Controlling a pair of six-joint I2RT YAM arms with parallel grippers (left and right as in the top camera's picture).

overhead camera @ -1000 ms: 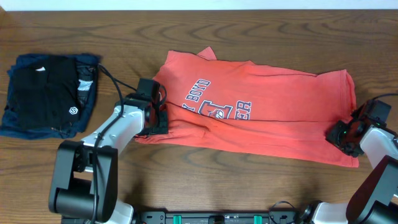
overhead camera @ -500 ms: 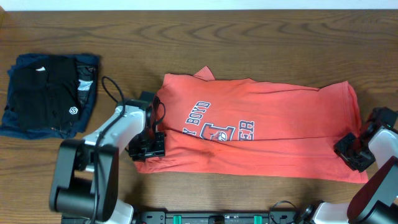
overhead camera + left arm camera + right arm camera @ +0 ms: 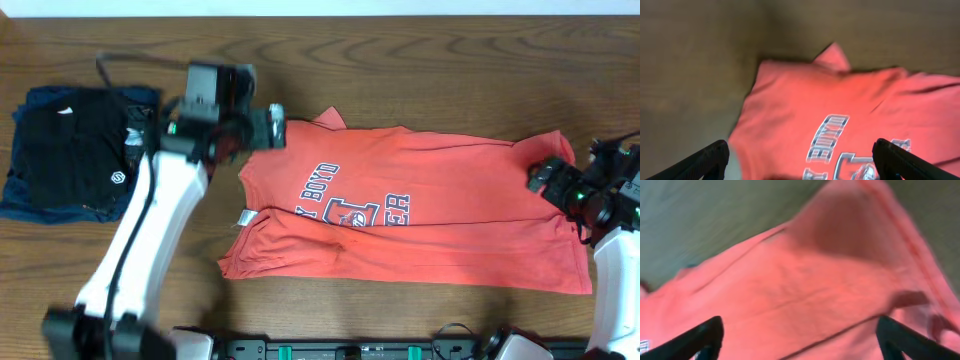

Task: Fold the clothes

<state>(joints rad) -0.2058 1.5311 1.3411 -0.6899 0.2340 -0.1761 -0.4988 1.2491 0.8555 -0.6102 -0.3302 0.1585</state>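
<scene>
Overhead view shows the coral-red T-shirt (image 3: 410,215) lying sideways in the middle of the tabletop (image 3: 420,60), lettering up, and it seems to be folded once along its length. The left gripper (image 3: 268,122) hovers over its upper left corner, the right gripper (image 3: 552,180) over its right edge. Both jaws are spread wide and hold nothing. For the next fold, I think each should pinch all layers at a corner and lift evenly, keeping the cloth tight.
</scene>
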